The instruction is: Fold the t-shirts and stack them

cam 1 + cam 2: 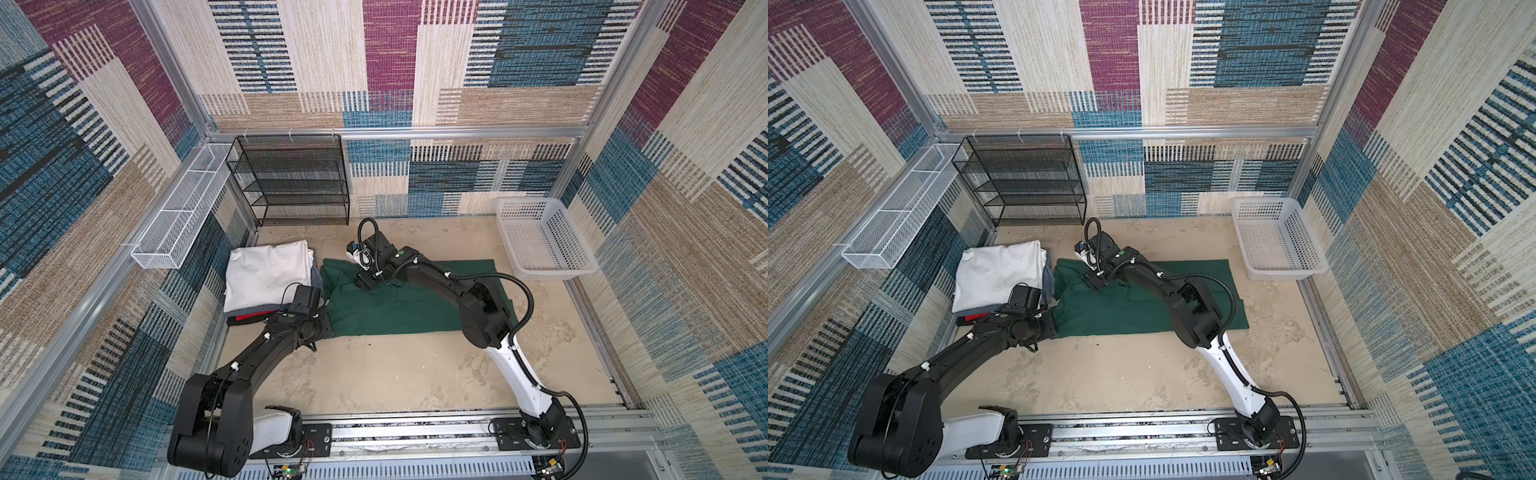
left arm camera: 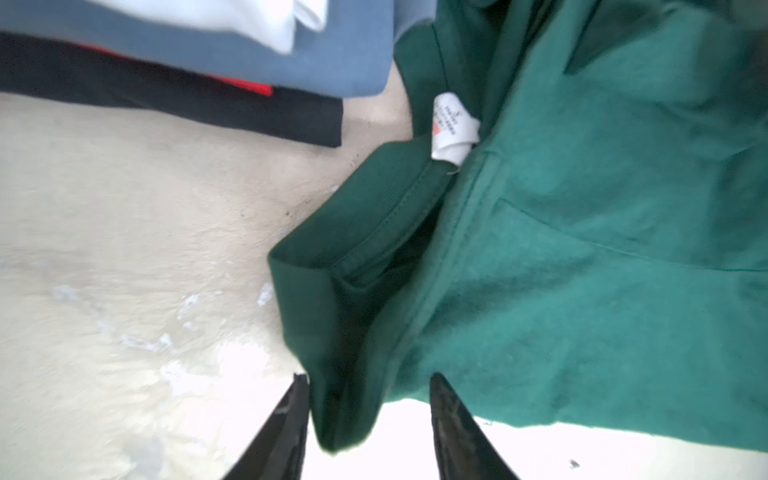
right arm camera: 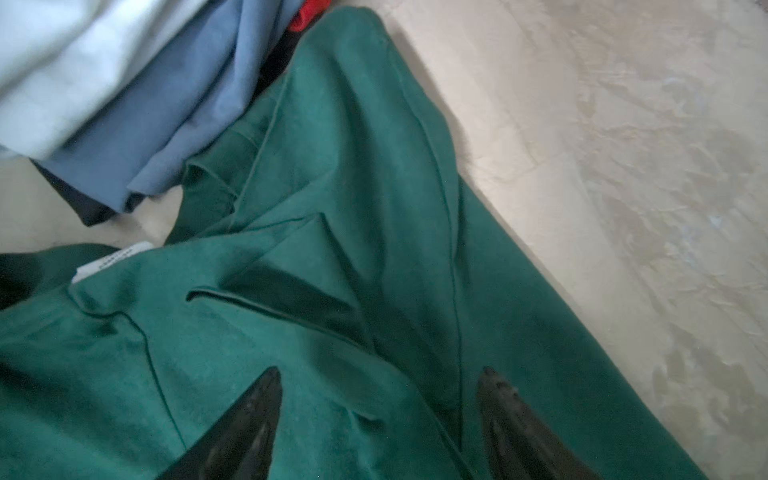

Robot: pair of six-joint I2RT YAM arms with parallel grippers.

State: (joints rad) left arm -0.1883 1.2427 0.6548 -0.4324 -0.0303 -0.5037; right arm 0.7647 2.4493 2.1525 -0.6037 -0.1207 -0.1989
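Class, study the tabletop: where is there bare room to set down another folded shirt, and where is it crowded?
Widest bare table: between the green shirt and the front rail. A smaller patch is bordered by that shirt's right edge and the white basket. Crowded: the left side, where the folded stack lies close beside the green shirt.

The green shirt lies flat but wrinkly, right beside a neat pile: white shirt on top, grey shirt under it, black and red shirt at the bottom.
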